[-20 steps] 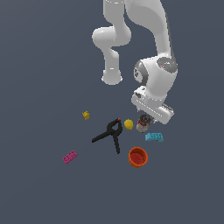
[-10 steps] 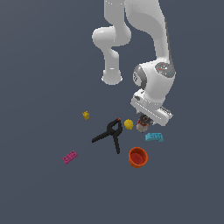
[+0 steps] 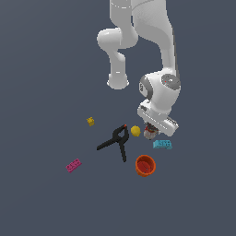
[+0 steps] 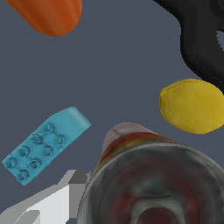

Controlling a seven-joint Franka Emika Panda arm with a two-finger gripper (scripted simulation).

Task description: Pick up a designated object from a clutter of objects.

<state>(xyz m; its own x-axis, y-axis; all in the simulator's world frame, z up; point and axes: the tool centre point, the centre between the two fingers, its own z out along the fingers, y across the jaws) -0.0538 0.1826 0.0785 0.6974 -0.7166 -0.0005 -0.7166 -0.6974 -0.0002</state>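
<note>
Your gripper (image 3: 150, 133) sits low over the small can (image 3: 149, 134); whether its fingers grip the can or stand apart, you cannot tell. The can (image 4: 153, 179) fills the wrist view's lower right, grey top toward the camera. Just beside it: yellow lemon (image 3: 135, 131) on the exterior view's left, cyan brick (image 3: 162, 144) below. Nearby: black clamp (image 3: 116, 141), orange-red cup (image 3: 145, 165). Well apart: pink brick (image 3: 73, 165), tiny yellow piece (image 3: 91, 121).
</note>
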